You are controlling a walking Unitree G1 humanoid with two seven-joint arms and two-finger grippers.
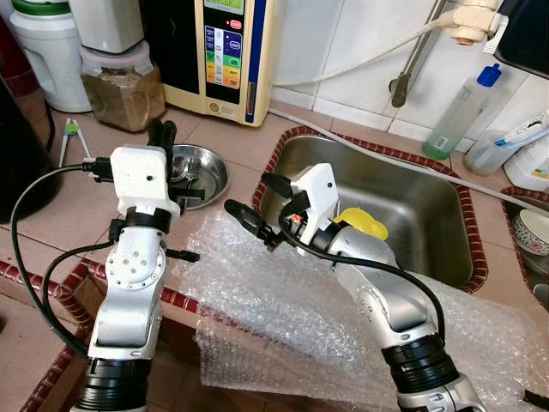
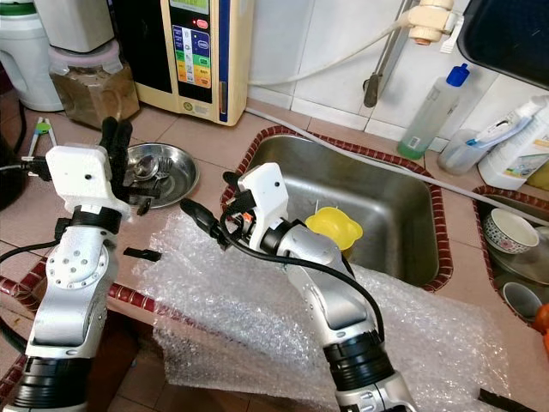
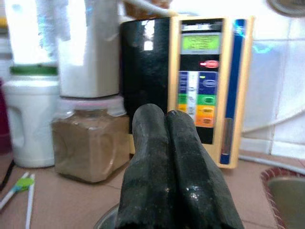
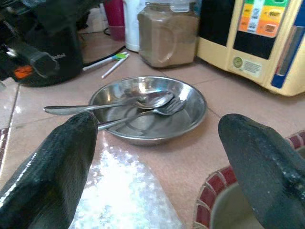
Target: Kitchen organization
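Observation:
A steel dish [image 1: 208,178] sits on the tiled counter left of the sink [image 1: 429,202]; a spoon [image 4: 143,100] and a fork [image 4: 164,109] lie in it. My left gripper [image 1: 161,134] is shut and empty, with its fingers raised over the dish's near-left rim. My right gripper [image 1: 257,202] stands open and empty between the dish and the sink's left rim, facing the dish. A yellow bowl [image 2: 334,228] rests in the sink behind my right wrist. A bubble wrap sheet [image 1: 283,318] covers the counter's front edge under my right arm.
Along the back wall stand a water machine [image 1: 226,51], a jar of brown powder [image 1: 124,93] and a white jug [image 1: 47,51]. A soap bottle [image 1: 463,107] stands behind the sink. A patterned bowl [image 2: 509,230] sits at far right. A small black piece [image 1: 184,255] lies by my left arm.

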